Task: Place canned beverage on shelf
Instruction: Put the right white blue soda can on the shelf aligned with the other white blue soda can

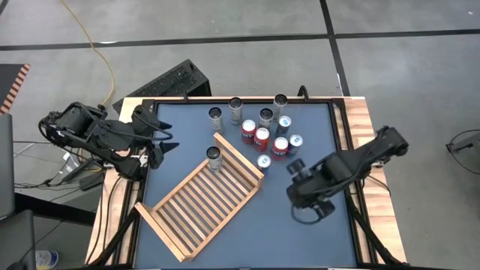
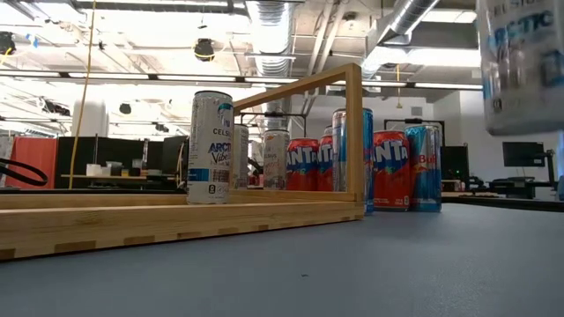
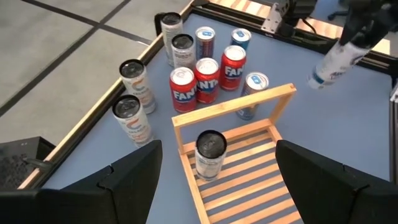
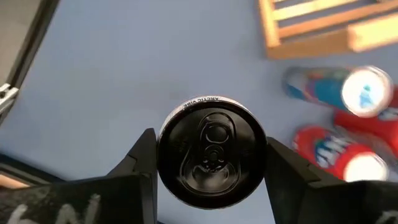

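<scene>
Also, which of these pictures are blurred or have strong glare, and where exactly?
Right wrist view: the held can is sharp, but the cans beyond it, such as the blue one, are smeared. Low view: the ceiling lights glare brightly and the can at the top right corner is soft. Left wrist view: the right gripper's can is slightly blurred. High view: even light, no glare.

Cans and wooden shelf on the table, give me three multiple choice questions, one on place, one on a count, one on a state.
1. Where is the right gripper's can?
A. On the shelf
B. Raised above the table
C. On the floor

2. How many cans stand on the shelf?
A. One
B. Three
C. None

3. The left gripper's fingers are:
A. Shut on a can
B. Open, empty
C. Gripping the frame

Answers: 1 B, low view shows it airborne; 2 A, a lone silver can near the corner; 3 B, nothing sits between them.
</scene>
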### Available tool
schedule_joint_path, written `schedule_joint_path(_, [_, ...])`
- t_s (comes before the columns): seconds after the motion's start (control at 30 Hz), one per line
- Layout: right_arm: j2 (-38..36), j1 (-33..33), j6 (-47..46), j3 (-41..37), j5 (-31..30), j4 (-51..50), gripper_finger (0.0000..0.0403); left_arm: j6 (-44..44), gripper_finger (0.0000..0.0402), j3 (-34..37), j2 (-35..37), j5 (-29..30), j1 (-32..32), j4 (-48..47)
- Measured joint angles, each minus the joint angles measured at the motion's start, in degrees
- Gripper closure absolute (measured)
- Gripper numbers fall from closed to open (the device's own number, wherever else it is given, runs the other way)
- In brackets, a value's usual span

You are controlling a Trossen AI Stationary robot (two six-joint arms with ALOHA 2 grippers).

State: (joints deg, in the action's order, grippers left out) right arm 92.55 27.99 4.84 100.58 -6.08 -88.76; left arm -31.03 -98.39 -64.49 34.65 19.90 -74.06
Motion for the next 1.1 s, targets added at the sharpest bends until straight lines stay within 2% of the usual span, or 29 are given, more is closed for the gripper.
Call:
schedule_joint_path(0.23, [4.3,0.2,4.0,0.0,0.1,10.1,0.0222,1.5,0.0099,0.0,0.0,-2.5,0.0,0.0])
schedule_joint_path(0.53, [7.5,-0.6,3.6,0.0,1.6,20.0,0.0221,4.2,0.0099,0.0,0.0,-5.0,0.0,0.0])
schedule_joint_path(0.9, [14.3,-0.3,4.7,0.0,4.7,20.8,0.0220,7.3,0.0099,0.0,0.0,-7.1,0.0,0.1])
schedule_joint_path(1.1, [14.9,-0.3,4.7,0.0,4.7,21.2,0.0218,8.0,0.0099,0.0,0.0,-7.5,0.0,0.0])
